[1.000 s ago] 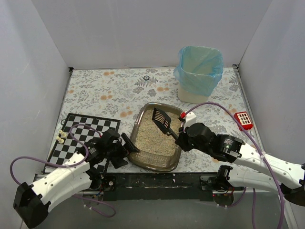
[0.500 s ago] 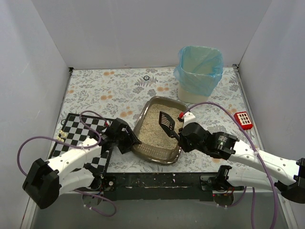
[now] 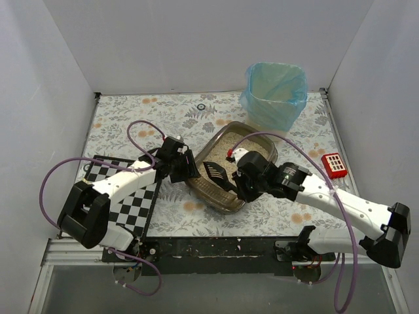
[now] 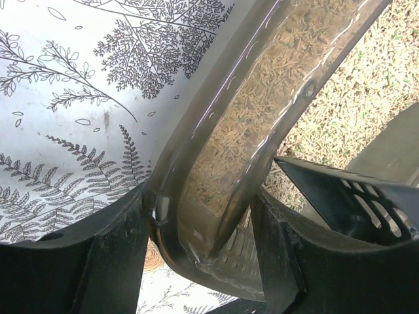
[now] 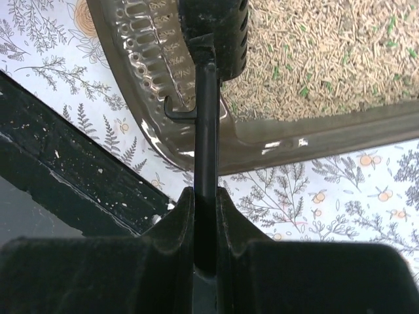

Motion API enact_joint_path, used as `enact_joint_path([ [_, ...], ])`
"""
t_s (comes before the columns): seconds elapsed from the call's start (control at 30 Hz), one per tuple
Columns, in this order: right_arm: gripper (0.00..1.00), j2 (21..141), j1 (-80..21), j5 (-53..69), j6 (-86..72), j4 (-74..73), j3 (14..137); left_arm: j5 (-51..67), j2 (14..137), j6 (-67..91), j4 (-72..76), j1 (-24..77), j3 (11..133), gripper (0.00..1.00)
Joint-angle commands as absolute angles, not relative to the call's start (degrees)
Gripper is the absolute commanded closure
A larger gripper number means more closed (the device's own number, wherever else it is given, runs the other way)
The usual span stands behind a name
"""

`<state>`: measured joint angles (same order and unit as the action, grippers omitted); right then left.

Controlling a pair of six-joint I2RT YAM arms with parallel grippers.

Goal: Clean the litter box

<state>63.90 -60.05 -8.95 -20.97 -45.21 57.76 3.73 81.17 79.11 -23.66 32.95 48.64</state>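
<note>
Litter box [image 3: 224, 200], a shallow dark-brown translucent plastic tray of beige litter. Sits at table centre, long axis 7–1 o'clock, far end toward the beige bin with blue bag [image 3: 260, 129].

Left wrist: left gripper [image 4: 200, 209] clamped across its rim.

Right wrist: right gripper [image 5: 204, 196] pinched tight on the black slotted scoop [image 5: 213, 26] handle.

Advice: hold rim steady, sift shallow, lift level.

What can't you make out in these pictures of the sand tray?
- Head of the scoop: cut off by the top edge, right wrist view; too small in the top view to show any load.
- Waste in the litter box: too small, top view.
- Bottom of the bin: hidden by its blue bag, top view.
- The red item: too small to identify, top view.
</note>
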Motion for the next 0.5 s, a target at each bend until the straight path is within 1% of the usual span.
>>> enact_joint_path([
  [0.0,0.99,69.8,-55.6,3.2,-13.6,-48.5,62.6,-1.7,83.1,70.5,-28.4,33.3,49.0,0.9],
  [0.07,0.99,72.6,-52.0,6.4,-12.6,-48.5,63.6,-1.7,82.2,70.5,-27.3,33.3,48.6,0.9],
  [0.1,0.99,74.4,-50.7,8.5,-12.6,-48.9,64.5,-1.8,81.6,70.6,-27.0,33.3,48.6,0.88],
  [0.17,0.99,77.8,-48.3,12.6,-11.6,-49.8,66.3,-3.1,80.3,72.0,-26.6,33.3,48.3,0.71],
  [0.2,0.99,79.3,-47.8,14.0,-10.9,-49.6,66.9,-2.6,79.4,71.9,-26.2,33.3,48.1,0.66],
  [0.23,0.99,80.6,-47.3,15.5,-9.9,-48.7,67.3,-2.2,78.5,71.9,-25.6,33.3,47.7,0.55],
  [0.27,0.99,82.1,-46.9,15.5,-9.4,-48.3,67.8,-2.0,77.5,72.2,-25.1,33.3,47.4,0.47],
  [0.3,0.99,83.4,-46.1,13.5,-9.8,-48.3,68.4,-2.1,76.6,72.9,-24.8,33.3,47.2,0.35],
  [0.33,0.99,85.1,-45.5,10.7,-10.5,-49.4,69.3,-2.1,76.2,73.4,-24.7,33.3,47.0,0.29],
  [0.4,0.99,87.8,-43.3,3.5,-13.4,-51.9,70.7,-1.7,75.0,74.5,-24.3,33.3,46.3,0.23],
  [0.47,0.99,88.7,-41.1,1.2,-13.9,-51.9,70.5,-1.7,74.4,75.5,-24.4,33.2,45.7,0.09],
])
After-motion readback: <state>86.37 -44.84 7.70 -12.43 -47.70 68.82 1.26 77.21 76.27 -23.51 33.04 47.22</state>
